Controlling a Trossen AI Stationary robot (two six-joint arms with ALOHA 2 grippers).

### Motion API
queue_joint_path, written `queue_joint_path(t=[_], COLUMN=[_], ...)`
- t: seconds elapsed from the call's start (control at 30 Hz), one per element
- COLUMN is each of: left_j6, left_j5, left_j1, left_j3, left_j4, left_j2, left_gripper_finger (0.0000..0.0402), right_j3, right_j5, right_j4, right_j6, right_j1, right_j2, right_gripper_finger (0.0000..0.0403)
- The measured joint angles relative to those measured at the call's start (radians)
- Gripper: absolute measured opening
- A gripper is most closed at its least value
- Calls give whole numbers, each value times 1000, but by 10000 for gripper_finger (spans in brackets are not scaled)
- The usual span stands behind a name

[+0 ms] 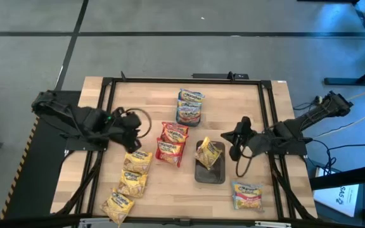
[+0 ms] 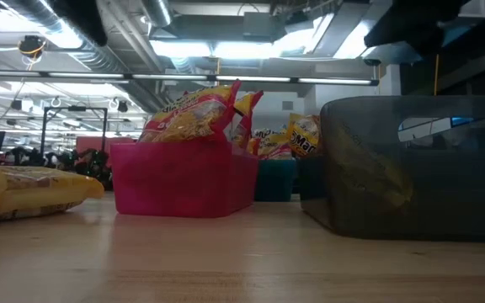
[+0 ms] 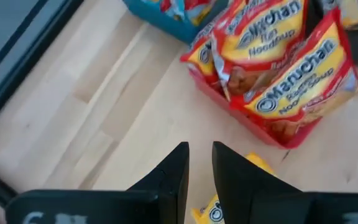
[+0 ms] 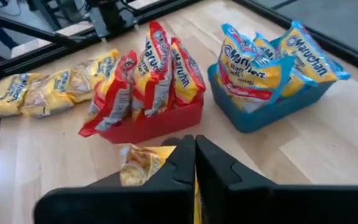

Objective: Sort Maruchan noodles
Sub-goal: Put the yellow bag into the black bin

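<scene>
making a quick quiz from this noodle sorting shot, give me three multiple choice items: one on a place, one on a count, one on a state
1. Where is the blue-and-pink packet that sits in no tray?
A. on the table, near its front right corner
B. in the red tray
C. in the left gripper

2. How many yellow packets lie loose in a row at front left?
A. one
B. three
C. six

3. What is in the grey tray?
A. nothing
B. one yellow packet
C. red packets

Key:
1 A, the high view shows it alone on bare wood.
2 B, three lie in a line from toward the front edge.
3 B, a yellow packet sits in it.
</scene>
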Motion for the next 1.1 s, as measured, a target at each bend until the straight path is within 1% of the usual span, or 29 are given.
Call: queue_joint_path(t=[0.1, 0.23, 0.37, 0.5, 0.67, 0.73, 0.83, 0.97, 1.1], left_j6=[-81, -108, -88, -90, -89, -89, -89, -89, -89], left_j5=[-51, -70, -83, -73, -72, -75, -76, -76, -77], left_j1=[-40, -57, -59, -59, -59, -59, -59, -59, -59], left_j3=[-138, -293, -405, -466, -475, -475, -475, -475, -475], left_j4=[60, 238, 382, 463, 496, 497, 497, 497, 496], left_j2=[-83, -166, -207, -217, -218, -218, -218, -218, -218], left_gripper_finger=[64, 64, 64, 64, 64, 64, 64, 64, 64], right_j3=[0, 0, 0, 0, 0, 0, 0, 0, 0], right_j5=[-125, -346, -452, -592, -751, -795, -847, -849, -869], right_j4=[58, 81, 83, 75, 80, 82, 77, 82, 80], right_j6=[-37, -59, -101, -144, -162, -168, -169, -169, -174], right_j1=[-78, -197, -279, -342, -417, -445, -478, -485, -482], right_j2=[0, 25, 80, 142, 206, 227, 251, 270, 292], right_gripper_finger=[12, 12, 12, 12, 18, 33, 70, 124, 165])
